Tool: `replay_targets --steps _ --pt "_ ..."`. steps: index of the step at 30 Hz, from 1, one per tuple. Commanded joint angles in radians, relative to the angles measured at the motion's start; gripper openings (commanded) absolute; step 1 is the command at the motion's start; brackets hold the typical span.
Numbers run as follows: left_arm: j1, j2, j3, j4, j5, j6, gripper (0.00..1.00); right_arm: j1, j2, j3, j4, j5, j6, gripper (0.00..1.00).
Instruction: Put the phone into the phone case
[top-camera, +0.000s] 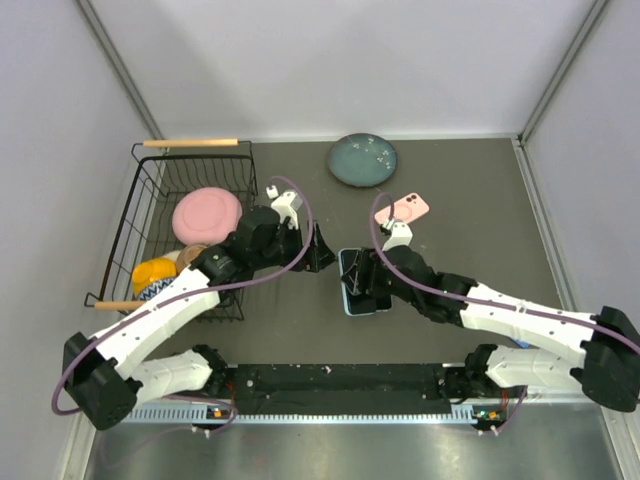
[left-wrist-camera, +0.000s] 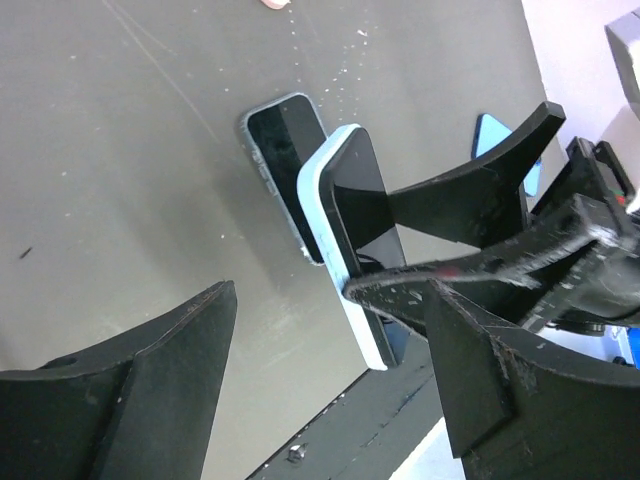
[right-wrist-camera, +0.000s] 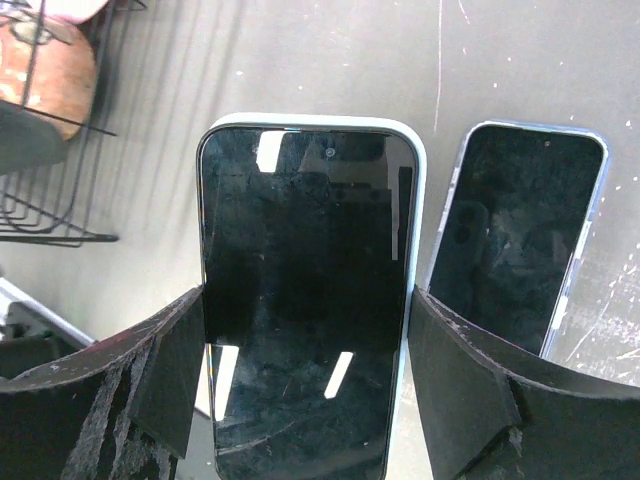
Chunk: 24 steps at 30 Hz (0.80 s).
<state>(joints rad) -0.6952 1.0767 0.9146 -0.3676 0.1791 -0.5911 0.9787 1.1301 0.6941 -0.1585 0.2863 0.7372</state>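
My right gripper (right-wrist-camera: 305, 390) is shut on the phone (right-wrist-camera: 305, 290), one finger on each long edge. The phone has a black screen and a pale blue body, and it is tilted up off the dark table. Right beside it the phone case (right-wrist-camera: 515, 230) lies flat, blue-rimmed with a dark inside, and is also seen in the left wrist view (left-wrist-camera: 283, 160). The held phone (left-wrist-camera: 360, 210) leans over the case's near edge. My left gripper (left-wrist-camera: 335, 340) is open just left of the phone, with nothing between its fingers. From above, the left gripper (top-camera: 322, 252) and right gripper (top-camera: 362, 285) are close together.
A pink phone (top-camera: 410, 208) lies behind the right arm. A teal plate (top-camera: 362, 160) sits at the back. At the left stands a black wire basket (top-camera: 150, 190) holding a pink dish (top-camera: 207, 213) and other items. Walls close in the table's sides.
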Motion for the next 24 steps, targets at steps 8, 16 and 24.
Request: replay_targets --steps 8,16,24 --pt "0.000 0.106 -0.032 0.236 0.132 -0.075 0.76 -0.005 -0.171 -0.038 0.129 -0.047 0.028 0.31" --pt "0.000 0.150 -0.079 0.338 0.189 -0.081 0.75 -0.003 -0.191 -0.047 0.134 -0.058 0.039 0.32" --pt "-0.001 0.193 -0.105 0.446 0.302 -0.088 0.30 -0.005 -0.194 -0.054 0.148 -0.065 0.042 0.34"
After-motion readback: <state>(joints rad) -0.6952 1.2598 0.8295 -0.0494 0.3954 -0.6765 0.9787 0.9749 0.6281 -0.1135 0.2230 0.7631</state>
